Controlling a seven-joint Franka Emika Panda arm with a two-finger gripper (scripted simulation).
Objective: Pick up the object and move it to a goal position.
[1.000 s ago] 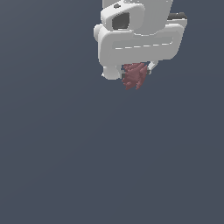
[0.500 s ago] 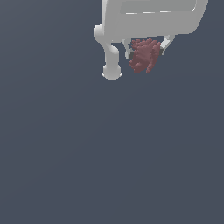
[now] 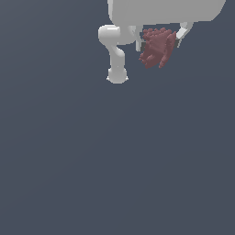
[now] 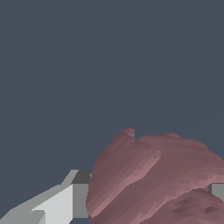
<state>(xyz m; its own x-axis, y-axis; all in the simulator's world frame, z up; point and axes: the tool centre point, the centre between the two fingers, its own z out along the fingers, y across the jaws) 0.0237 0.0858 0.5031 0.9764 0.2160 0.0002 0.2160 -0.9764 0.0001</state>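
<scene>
A: Where is the lump right now?

B: The dark-red lump (image 3: 157, 47) sits near the top of the exterior view, a little toward that view's right, tucked under the white body of the arm (image 3: 165, 10). It is bumpy and knobbly all over.

A: And the gripper?

B: The gripper (image 3: 160, 40) is clamped on it. One finger (image 3: 139, 43) presses the lump on the exterior view's left, and another finger (image 3: 182, 33) touches it on that view's right. The lump fills the space between them.

A: Does the wrist view agree?

B: Yes. There the lump (image 4: 153, 179) looms large and close, its rounded dark-red folds filling much of the picture. A white finger (image 4: 59, 201) with a darker grey pad lies against one side of it, and a small grey patch (image 4: 217, 191) shows at its other side, at the picture's edge.

A: Anything else in view?

B: A pale jointed part of the arm (image 3: 114, 50) hangs down on the exterior view's left of the lump, ending in a rounded foot. Behind everything is a flat grey-blue ground (image 3: 114, 160).

A: Any brand, label or writing?

B: I can read none on the arm, the fingers or the lump.
</scene>
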